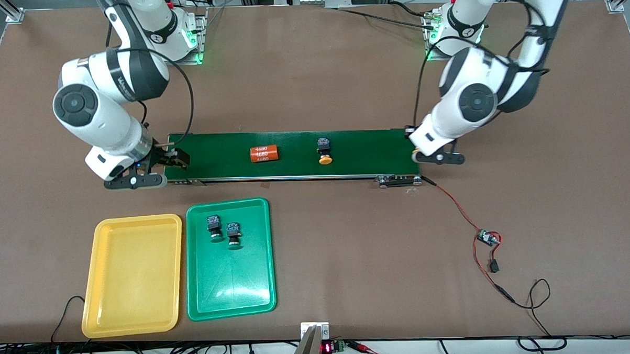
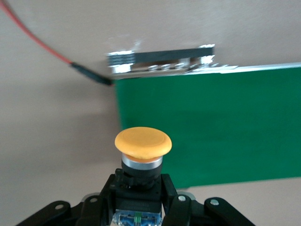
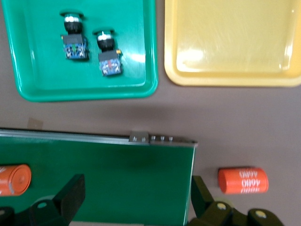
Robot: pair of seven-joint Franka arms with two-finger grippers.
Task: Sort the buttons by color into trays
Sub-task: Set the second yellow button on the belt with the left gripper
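The left gripper (image 2: 141,188) is pinching an orange-yellow capped push-button switch with a dark body (image 2: 142,147) by that body, cap outward, and hovering over the long dark green belt (image 1: 293,146) at its tip toward the left arm's end of the table (image 1: 342,66). The right gripper (image 3: 135,193) is waiting with its fingers spread wide over the belt's tip toward the right arm's end.

A second orange-yellow switch (image 1: 324,150) is lying on the belt beside an orange cylinder with white numerals (image 1: 264,154). Two dark-bodied switches (image 1: 214,226) (image 1: 234,235) are sitting side by side in the flat green plastic tray (image 1: 229,285), while the flat yellow plastic tray (image 1: 132,277) next to it, nearer the front camera than the belt, is holding nothing.

The green half of the sorting appears done and the yellow half is just starting. The held switch seems bound for the yellow tray. That calls either for a long reach across the table or for a ride down the belt to the waiting arm.

In the front view the held switch is showing only as a yellow sliver under the left arm. Another orange cylinder (image 3: 243,180), lying on the table just off the belt, is showing only from the right wrist. The cap colours in the green tray are proving hard to read.
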